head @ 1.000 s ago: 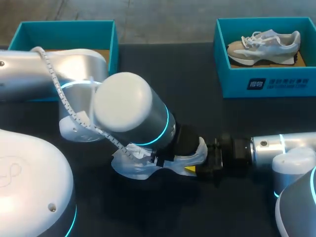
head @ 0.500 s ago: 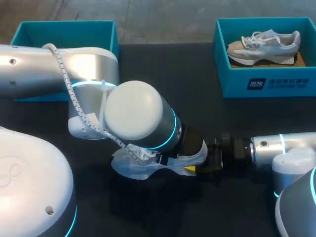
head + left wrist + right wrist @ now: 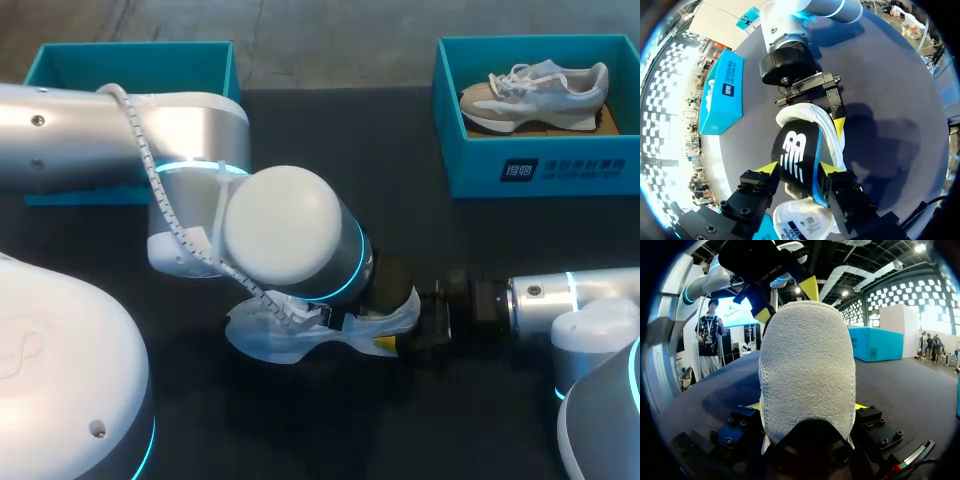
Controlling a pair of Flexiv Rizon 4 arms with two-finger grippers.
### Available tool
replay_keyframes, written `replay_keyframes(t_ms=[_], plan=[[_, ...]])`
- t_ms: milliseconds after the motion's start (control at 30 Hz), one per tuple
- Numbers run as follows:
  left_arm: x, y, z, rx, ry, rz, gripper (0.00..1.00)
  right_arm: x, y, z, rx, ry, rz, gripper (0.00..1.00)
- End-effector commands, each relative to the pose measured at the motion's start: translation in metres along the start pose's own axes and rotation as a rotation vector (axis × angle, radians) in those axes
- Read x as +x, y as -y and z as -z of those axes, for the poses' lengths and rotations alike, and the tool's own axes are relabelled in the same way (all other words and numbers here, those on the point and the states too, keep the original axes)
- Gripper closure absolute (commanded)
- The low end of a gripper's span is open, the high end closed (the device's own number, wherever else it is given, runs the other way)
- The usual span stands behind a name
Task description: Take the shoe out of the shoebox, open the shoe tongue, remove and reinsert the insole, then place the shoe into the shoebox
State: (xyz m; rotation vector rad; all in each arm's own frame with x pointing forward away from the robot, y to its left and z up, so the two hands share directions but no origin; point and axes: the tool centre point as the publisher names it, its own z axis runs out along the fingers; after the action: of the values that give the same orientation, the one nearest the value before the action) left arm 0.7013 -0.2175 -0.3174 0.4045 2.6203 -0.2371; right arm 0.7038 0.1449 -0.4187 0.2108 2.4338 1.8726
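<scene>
We're watching the shoe (image 3: 268, 345) lying on the dark tabletop (image 3: 400, 200) in the lower middle of the frame, well apart from both boxes. Our left arm (image 3: 290, 235) is hanging right over it and hiding part of it from above. The right claw (image 3: 405, 342), on the arm at the right edge, is clamping the heel. In the right wrist view that grey, fuzzy heel is sitting squarely between the two yellow tips, pressed from both sides. Over in the left wrist view, the left claw (image 3: 799, 169) is pinching the black insole (image 3: 795, 150), with one yellow tip against each side of it. The insole is arching in the shoe's opening, with the white collar wrapping around it. A teal shoebox (image 3: 130, 55) is sitting in the upper left, partly behind the arm. The other shoebox (image 3: 540, 165), upper right, is holding a second sneaker (image 3: 535, 92).
</scene>
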Motion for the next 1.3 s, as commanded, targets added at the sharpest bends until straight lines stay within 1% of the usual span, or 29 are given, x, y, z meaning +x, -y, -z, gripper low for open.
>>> replay_keyframes(t_ms=[33,300,400,433,500,567,600,633,700,733,1033,1167,1233,1267,1300], plan=[[0.001,0.002,-0.004,-0.003,0.000,-0.004,0.51,0.000,0.002,0.000,0.002,0.000,-0.001,1.00],[0.002,0.002,-0.005,0.023,0.000,-0.025,0.52,0.000,0.002,0.000,0.002,0.000,-0.001,1.00],[0.001,0.001,-0.005,0.025,0.003,-0.027,0.53,0.000,0.002,0.000,0.002,0.000,-0.001,1.00],[0.000,0.001,-0.005,0.025,0.006,-0.029,0.55,0.000,0.002,0.000,0.002,0.000,-0.001,1.00],[-0.001,0.001,-0.006,0.026,0.009,-0.031,0.61,0.000,0.002,0.000,0.002,0.000,-0.001,1.00],[-0.003,0.001,-0.006,0.027,0.011,-0.031,0.69,0.000,0.002,0.000,0.002,0.000,-0.001,1.00],[-0.003,0.001,-0.006,0.027,0.011,-0.031,0.69,0.000,0.002,0.000,0.002,0.000,-0.001,1.00],[-0.003,0.001,-0.006,0.028,0.012,-0.032,0.82,0.000,0.002,0.000,0.002,0.000,-0.001,1.00],[-0.004,0.001,-0.006,0.030,0.014,-0.032,0.96,0.000,0.002,0.000,0.002,0.000,-0.001,1.00],[-0.004,0.001,-0.005,0.031,0.015,-0.033,1.00,0.000,0.002,0.000,0.002,0.000,-0.001,1.00],[-0.002,-0.002,0.001,0.062,0.010,-0.032,1.00,0.000,0.002,0.000,0.002,0.000,-0.001,1.00],[-0.001,-0.006,0.005,0.122,-0.024,0.013,1.00,0.000,0.002,0.000,0.002,0.000,-0.001,1.00],[-0.001,-0.006,0.005,0.131,-0.029,0.023,1.00,0.000,0.002,0.000,0.002,0.000,-0.001,1.00],[-0.001,-0.007,0.006,0.161,-0.048,0.050,1.00,0.000,0.002,0.000,0.002,0.000,-0.001,1.00],[-0.001,-0.007,0.006,0.169,-0.053,0.055,1.00,0.000,0.002,0.000,0.002,0.000,-0.001,1.00]])
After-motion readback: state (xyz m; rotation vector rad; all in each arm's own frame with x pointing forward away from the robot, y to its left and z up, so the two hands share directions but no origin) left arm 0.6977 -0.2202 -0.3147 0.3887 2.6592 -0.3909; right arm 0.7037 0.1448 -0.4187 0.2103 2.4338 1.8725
